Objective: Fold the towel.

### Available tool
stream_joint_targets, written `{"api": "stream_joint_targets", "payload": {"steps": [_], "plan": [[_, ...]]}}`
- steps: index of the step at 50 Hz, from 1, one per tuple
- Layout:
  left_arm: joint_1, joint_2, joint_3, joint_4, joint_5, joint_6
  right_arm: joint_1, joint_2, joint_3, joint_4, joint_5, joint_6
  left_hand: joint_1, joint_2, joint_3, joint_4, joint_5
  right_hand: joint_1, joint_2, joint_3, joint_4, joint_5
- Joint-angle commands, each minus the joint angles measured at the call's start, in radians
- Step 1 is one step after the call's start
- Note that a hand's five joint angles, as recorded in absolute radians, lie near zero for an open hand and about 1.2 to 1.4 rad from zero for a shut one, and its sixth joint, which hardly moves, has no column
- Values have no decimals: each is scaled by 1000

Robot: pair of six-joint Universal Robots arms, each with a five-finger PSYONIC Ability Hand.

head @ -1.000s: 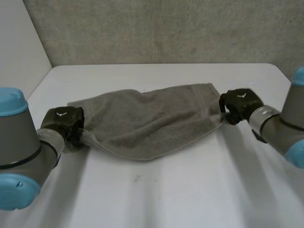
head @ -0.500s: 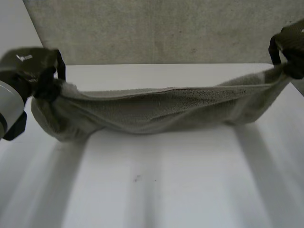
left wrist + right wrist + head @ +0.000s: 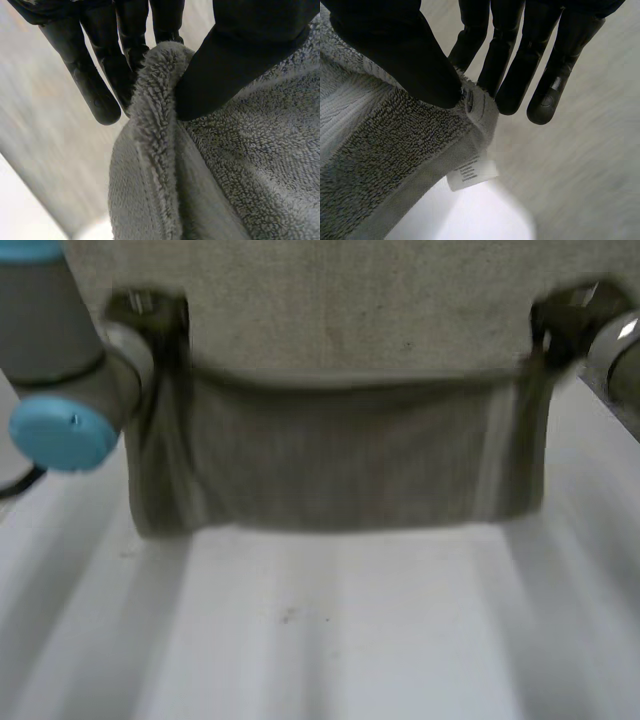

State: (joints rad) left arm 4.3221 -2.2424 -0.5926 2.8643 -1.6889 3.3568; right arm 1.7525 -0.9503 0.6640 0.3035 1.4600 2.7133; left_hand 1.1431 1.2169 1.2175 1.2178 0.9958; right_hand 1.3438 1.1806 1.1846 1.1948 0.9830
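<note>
Surface: a white bench [image 3: 330,640], bare at the 6 o'clock side of the head view.

Item under task: one grey terry towel [image 3: 340,455], at centre toward 12 o'clock. It hangs as a curtain between the two hands, its upper edge drawn nearly straight and its sides gathered into vertical folds. Whether the lower edge touches the bench cannot be told.

Left hand [image 3: 150,315], at 10 o'clock: closed on an upper corner. In its wrist view the thumb presses a doubled fold of pile against the fingers.

Right hand [image 3: 560,325], at 2 o'clock: closed on the opposite upper corner, thumb over the hem band, with a white care label [image 3: 470,175] dangling just below the pinch.

Background: a grey textured wall [image 3: 350,300] behind the bench at 12 o'clock.

Handling assessment: the cloth appears soft, limp and light, with no stiffness of its own, so it will sag wherever it is unsupported. The thick pile should give good friction and slipping looks unlikely. The corners on the hemmed edge are judged the soundest holds. A mid-edge hold would bunch the cloth and skew the fold.
</note>
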Motion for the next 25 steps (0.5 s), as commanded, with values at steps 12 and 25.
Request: {"api": "stream_joint_targets", "payload": {"steps": [12,25], "plan": [[1,115,-111,46,5,-17,-8,-256,281,-161,-98,103,253,179,179,178,226,52,216,212,201,239],[4,112,-721,218,49,-2,-28,-128,658,-90,-105,-95,253,179,179,178,226,52,216,212,201,239]]}}
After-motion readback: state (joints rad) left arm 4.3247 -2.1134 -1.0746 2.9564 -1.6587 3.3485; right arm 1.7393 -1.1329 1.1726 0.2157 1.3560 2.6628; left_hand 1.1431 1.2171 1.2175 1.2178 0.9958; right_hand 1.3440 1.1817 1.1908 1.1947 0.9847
